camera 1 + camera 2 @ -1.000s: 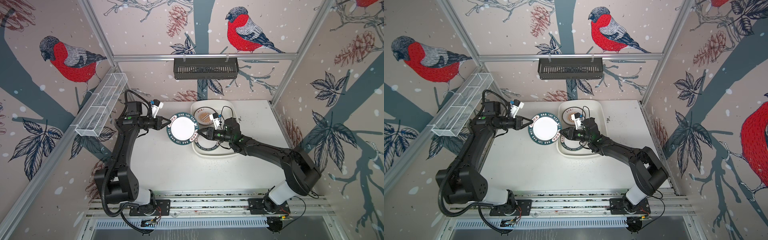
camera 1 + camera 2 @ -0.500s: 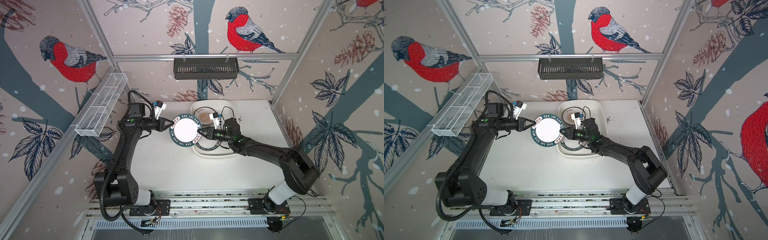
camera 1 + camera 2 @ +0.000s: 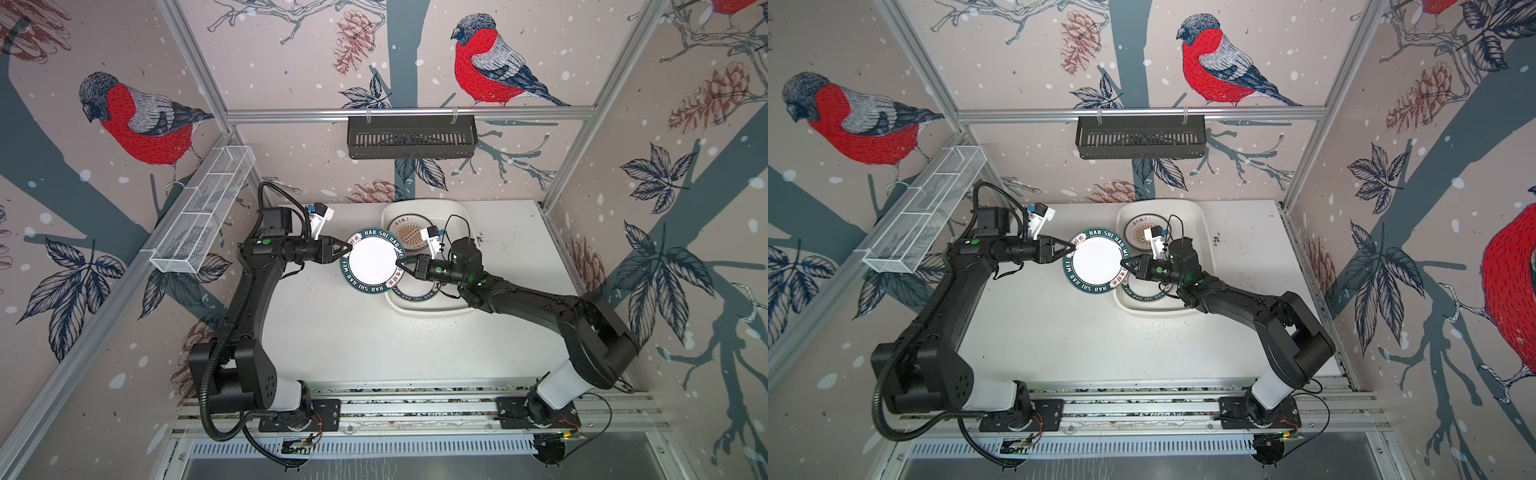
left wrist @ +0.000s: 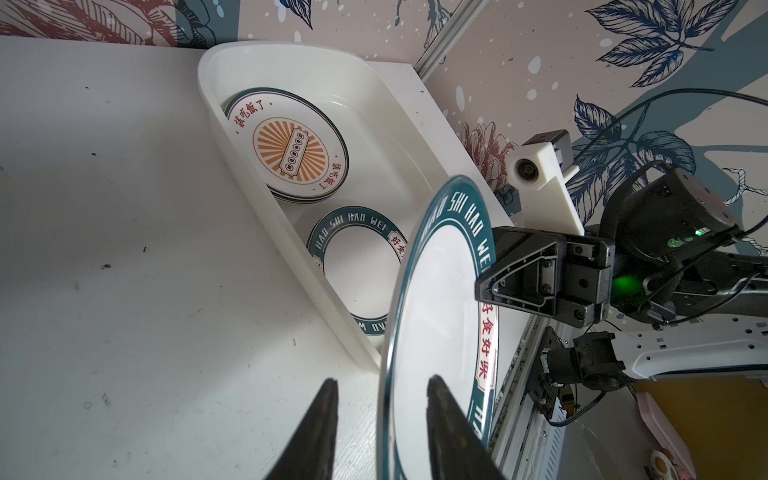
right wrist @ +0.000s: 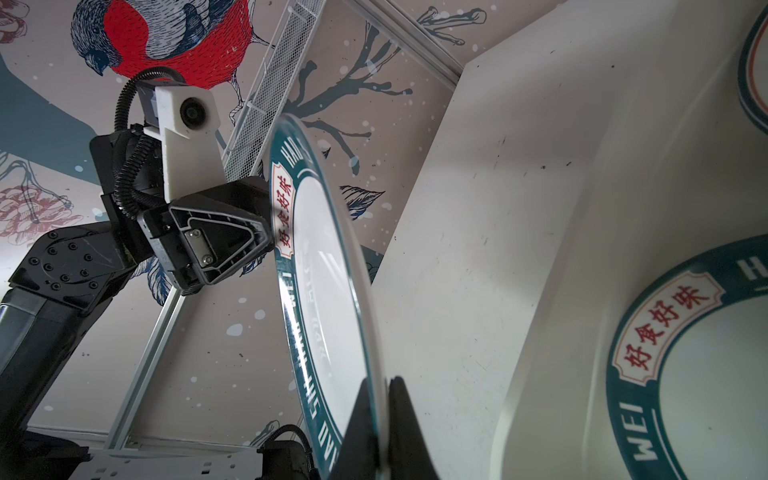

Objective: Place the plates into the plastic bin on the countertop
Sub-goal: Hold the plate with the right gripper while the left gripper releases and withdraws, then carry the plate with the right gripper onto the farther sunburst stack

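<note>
White countertop (image 3: 353,332) lies open left of the plastic bin (image 3: 432,311); wrist views alone show left gripper (image 4: 382,378) parted astride the plate (image 4: 436,299) rim, right gripper (image 5: 381,380) pinching it.

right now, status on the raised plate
Right gripper shut on green-rimmed plate, held above plastic bin rim. Left gripper open, astride the plate's edge. Only left fingers to clear.

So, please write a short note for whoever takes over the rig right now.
Left end effector: open, fingers either side of the rim of the held green-rimmed plate.
Right end effector: shut on its opposite rim.
Done: sunburst plate stack and second green-rimmed plate lie in the plastic bin.
Remaining: carry the held plate into the bin; no other plate shows on the countertop.
</note>
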`<state>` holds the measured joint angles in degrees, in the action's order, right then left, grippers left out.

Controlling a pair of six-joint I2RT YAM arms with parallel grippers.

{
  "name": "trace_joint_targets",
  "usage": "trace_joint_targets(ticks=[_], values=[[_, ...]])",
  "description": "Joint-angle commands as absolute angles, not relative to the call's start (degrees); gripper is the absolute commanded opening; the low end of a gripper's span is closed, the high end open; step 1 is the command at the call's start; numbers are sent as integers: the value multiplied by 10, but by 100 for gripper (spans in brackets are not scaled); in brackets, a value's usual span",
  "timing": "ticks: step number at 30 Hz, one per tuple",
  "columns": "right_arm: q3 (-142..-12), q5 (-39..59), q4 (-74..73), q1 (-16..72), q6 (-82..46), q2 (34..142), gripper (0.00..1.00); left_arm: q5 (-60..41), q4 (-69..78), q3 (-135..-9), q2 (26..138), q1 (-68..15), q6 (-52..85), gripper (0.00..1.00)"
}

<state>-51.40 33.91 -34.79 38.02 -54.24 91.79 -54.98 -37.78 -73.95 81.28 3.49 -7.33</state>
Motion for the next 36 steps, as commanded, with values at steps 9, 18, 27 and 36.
trace_joint_targets(ticks=[9, 18, 27, 36], values=[[-491, 358, -389, 345, -554, 887, 2, -461, -355, -755, 782, 34, -73, 73], [-483, 394, -337, 266, -533, 856, 3, -404, -349, -744, 744, 36, -102, 76], [-518, 417, -266, 184, -488, 870, 3, -327, -332, -698, 676, 40, -138, 87], [-540, 435, -269, 148, -486, 907, 3, -299, -329, -680, 657, 43, -137, 88]])
